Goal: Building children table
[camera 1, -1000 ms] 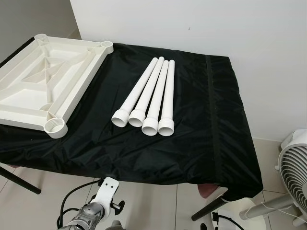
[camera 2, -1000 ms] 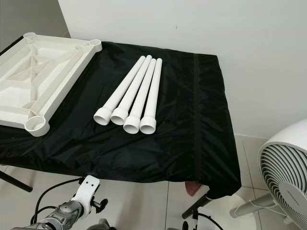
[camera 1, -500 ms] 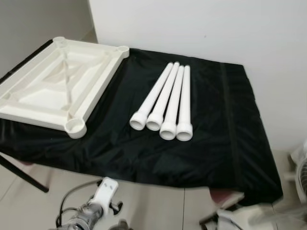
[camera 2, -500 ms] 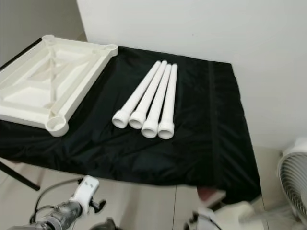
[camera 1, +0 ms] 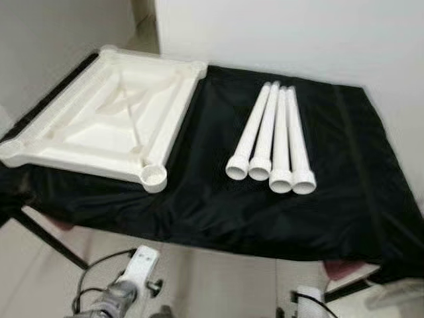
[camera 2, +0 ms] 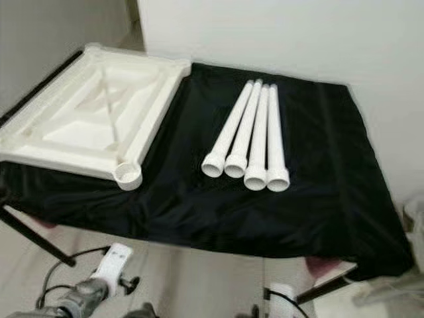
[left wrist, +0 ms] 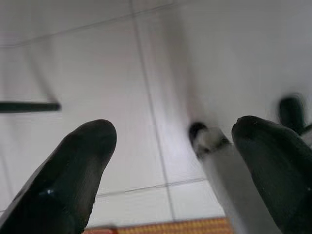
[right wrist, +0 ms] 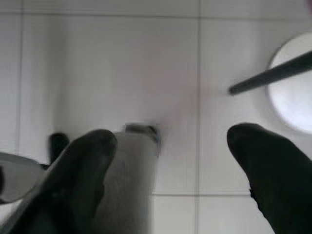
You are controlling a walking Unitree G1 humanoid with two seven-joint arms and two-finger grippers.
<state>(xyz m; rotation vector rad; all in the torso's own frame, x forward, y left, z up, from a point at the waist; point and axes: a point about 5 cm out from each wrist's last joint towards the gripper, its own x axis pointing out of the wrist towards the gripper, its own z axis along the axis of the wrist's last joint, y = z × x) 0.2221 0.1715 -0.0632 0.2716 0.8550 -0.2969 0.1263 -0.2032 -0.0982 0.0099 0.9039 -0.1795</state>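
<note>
A black cloth point(camera 1: 199, 205) covers the bench; the upturned white tabletop point(camera 1: 99, 122) lies at its left edge, four white legs point(camera 1: 275, 142) side by side mid-bench. Left gripper point(left wrist: 170, 165) and right gripper point(right wrist: 170, 170) hang spread above floor tiles, empty

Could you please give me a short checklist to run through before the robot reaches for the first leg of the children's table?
1. Tabletop lies underside up on the black cloth, sockets exposed: ok.
2. Near corner socket is unobstructed: ok.
3. Four white legs lie side by side on the cloth, apart from the tabletop: ok.
4. Left tool is open and holds nothing, pointing at the floor: ok.
5. Right tool is open and holds nothing, pointing at the floor: ok.
6. Head views are sharp enough to aim a grasp: not ok, they are blurred.
</note>
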